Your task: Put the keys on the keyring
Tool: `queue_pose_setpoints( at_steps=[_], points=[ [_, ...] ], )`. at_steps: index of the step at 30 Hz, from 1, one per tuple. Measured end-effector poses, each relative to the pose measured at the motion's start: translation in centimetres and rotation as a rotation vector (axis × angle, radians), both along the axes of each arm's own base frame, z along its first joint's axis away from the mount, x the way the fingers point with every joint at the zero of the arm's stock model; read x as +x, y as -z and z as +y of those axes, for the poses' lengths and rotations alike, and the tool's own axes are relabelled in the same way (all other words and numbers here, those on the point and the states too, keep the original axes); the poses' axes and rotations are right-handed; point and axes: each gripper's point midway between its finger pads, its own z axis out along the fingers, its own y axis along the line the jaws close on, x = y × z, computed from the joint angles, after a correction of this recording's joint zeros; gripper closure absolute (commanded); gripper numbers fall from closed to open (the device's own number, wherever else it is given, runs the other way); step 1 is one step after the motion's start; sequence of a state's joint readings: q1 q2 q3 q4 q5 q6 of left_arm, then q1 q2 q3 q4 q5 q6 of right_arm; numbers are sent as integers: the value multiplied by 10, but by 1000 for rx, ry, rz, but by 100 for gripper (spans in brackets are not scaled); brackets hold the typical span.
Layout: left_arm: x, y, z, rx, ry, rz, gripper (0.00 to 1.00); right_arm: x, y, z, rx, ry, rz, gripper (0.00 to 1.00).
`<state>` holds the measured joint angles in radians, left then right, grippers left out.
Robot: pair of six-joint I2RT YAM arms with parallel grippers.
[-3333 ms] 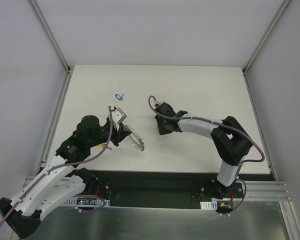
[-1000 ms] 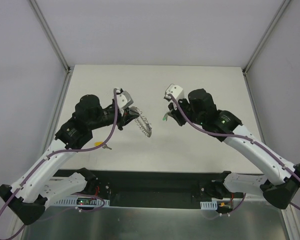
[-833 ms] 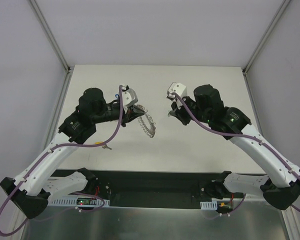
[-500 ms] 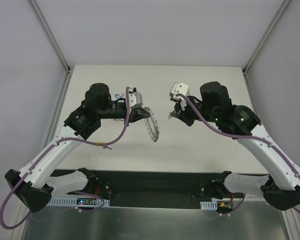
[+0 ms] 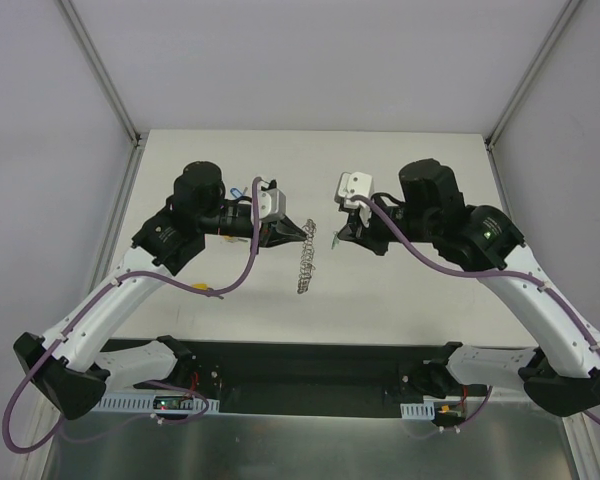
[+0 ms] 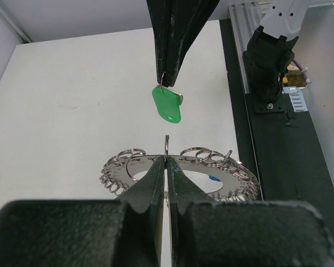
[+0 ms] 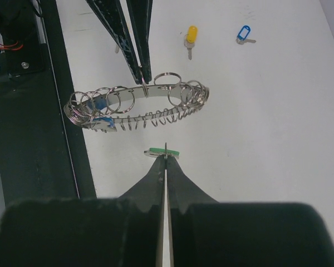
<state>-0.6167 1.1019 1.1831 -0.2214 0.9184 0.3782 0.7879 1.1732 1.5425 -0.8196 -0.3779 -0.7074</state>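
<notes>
Though the green key point(image 6: 167, 105) is a speck overhead, wrist views show right end effector point(image 7: 165, 157) clamping it, left end effector point(image 6: 166, 161) pinching the keyring point(image 7: 181, 92).

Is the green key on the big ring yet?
Not on. The small green-headed metal key hangs from the right gripper, a clear gap from the large flat grey metal ring in the left gripper.

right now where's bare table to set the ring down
Bare: the far strip of table by the back wall, and the near middle between keyring and base rail. Crowded: between left gripper and right gripper; blue key and yellow key lie left.
</notes>
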Motion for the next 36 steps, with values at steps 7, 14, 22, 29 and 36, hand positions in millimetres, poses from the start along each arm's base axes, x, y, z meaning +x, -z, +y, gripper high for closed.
queue_pose_setpoints(
  at_steps=[7,14,22,29,36],
  points=[
    [-7,0,-4,-3,31,4,100,-8,1,6,-12,-53,-23,99],
    [-11,2,-9,1,47,25,100,-12,9,14,-61,-84,-56,99],
    [-12,6,-14,10,55,44,100,-14,17,16,-117,-94,-85,99],
    [-10,8,-15,11,55,48,100,-14,18,15,-128,-90,-93,99],
    [-11,8,-17,11,61,47,100,-14,17,16,-126,-91,-94,99]
  ],
)
